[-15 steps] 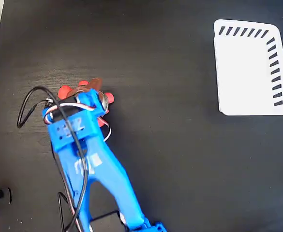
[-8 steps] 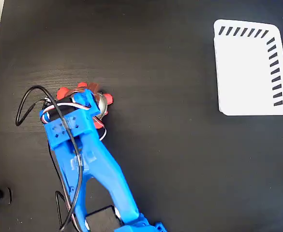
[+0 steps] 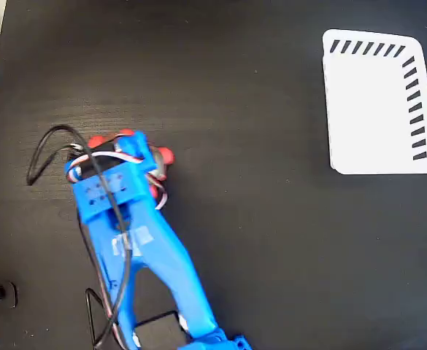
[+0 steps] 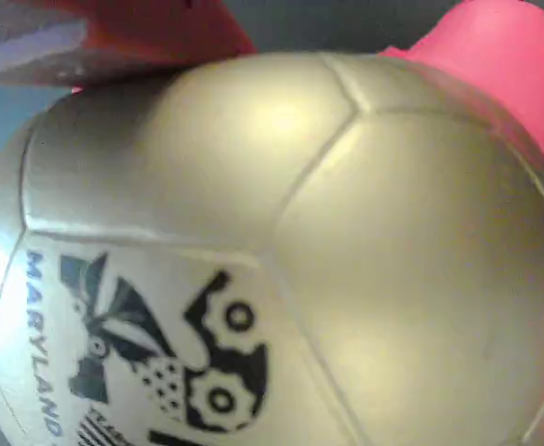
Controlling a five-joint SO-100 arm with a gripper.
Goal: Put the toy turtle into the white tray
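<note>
Fixed view: blue arm reaches up from bottom edge, gripper point(image 3: 129, 149) sits right over the toy turtle point(image 3: 163, 156) at left-centre of the black counter point(image 3: 242, 240); only red legs/head poke out round the wrist, shell hidden. The white tray point(image 3: 377, 102) is well apart, top right, nothing in it. Can't tell from here if the jaws are closed on the toy or just over it. Wrist view: shell of the turtle point(image 4: 281, 251) fills nearly the whole pic, sticker w/ "MARYLAND" lower left, red bits at top edge; one finger visible top left, but grip state unknown here too. Judgement: step = the grasp. Do it well by closing across the shell's narrow width, low on the dome since it looks slick, squeeze firm, lift straight up before swinging twd tray.
</note>
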